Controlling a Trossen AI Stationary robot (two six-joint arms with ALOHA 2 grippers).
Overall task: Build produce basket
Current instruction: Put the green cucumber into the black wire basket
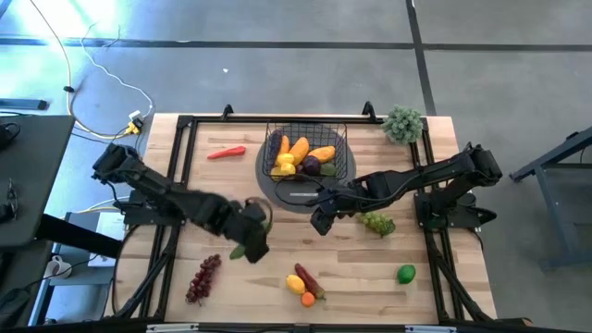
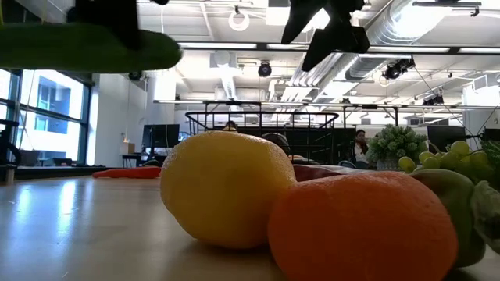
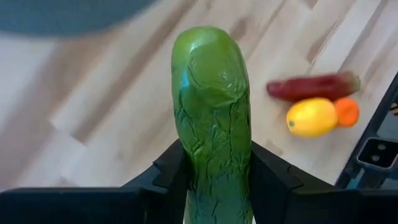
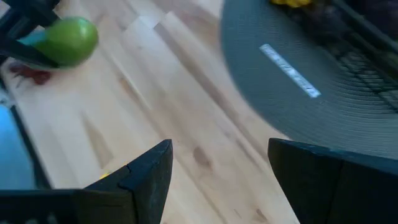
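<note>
My left gripper [image 1: 252, 231] is shut on a green cucumber [image 3: 211, 106] above the table's near middle. In the low view the cucumber [image 2: 86, 47] hangs about level, high over the tabletop. The black wire basket [image 1: 305, 153] stands on a round grey mat [image 1: 277, 190] at the far middle. It holds yellow, orange and purple produce. My right gripper [image 1: 321, 222] hovers open over the mat's near edge [image 4: 298, 81], with nothing between its fingers. On the table lie a red chili [image 1: 226, 153], purple grapes [image 1: 203, 277], green grapes [image 1: 377, 222] and a lime [image 1: 405, 274]. My left gripper pinches the cucumber's two long sides [image 3: 211, 168] between its two fingers [image 3: 171, 171]. The fingers slant down from above and lie across the cucumber. One end [image 3: 208, 50] sticks out well past them. The cucumber is lifted clear of the table.
A lemon [image 1: 295, 282], an orange fruit [image 1: 308, 299] and a dark red piece [image 1: 310, 282] lie together near the front edge, close before the low camera. A bushy potted plant [image 1: 403, 123] stands at the far right corner. Bare wood lies between the mat and the front fruits.
</note>
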